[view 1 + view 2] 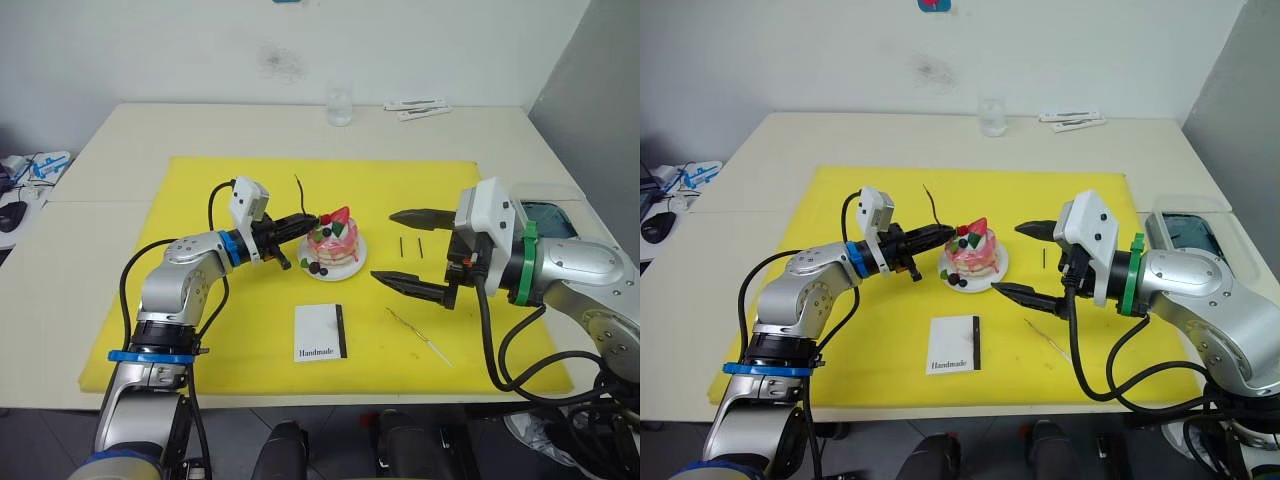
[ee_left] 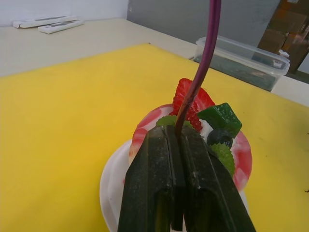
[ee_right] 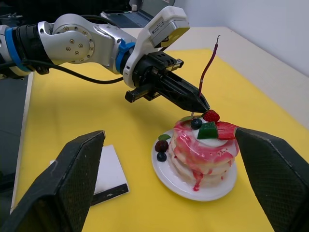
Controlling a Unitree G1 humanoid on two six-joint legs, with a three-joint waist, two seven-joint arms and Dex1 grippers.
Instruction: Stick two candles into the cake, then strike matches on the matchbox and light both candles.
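Handmade matchbox [image 1: 321,332] lies closest to you, flat on the yellow mat [image 1: 200,200], in front of the cake [image 1: 334,245] and untouched.

What matters now is at the left gripper [image 1: 312,222]. Its two fingers are pressed together on the lower end of one candle [image 1: 299,192], and the tips are just at the top edge of the cake, on the robot's left side of it. The candle's long axis stands nearly upright, rising from the fingertips with a small bend. In the right wrist view its pale foot [image 3: 192,115] seems to hang just above the topping, beside the strawberry [image 3: 211,116]; I cannot tell if it already touches. So you would press almost straight down.

The right gripper [image 1: 412,252] is wide open and holds nothing, at the other side of the cake. The second candle [image 1: 420,337] lies flat on the mat, slanted, nearer to this arm. The two matches [image 1: 410,247] lie between its jaws as seen from the head.
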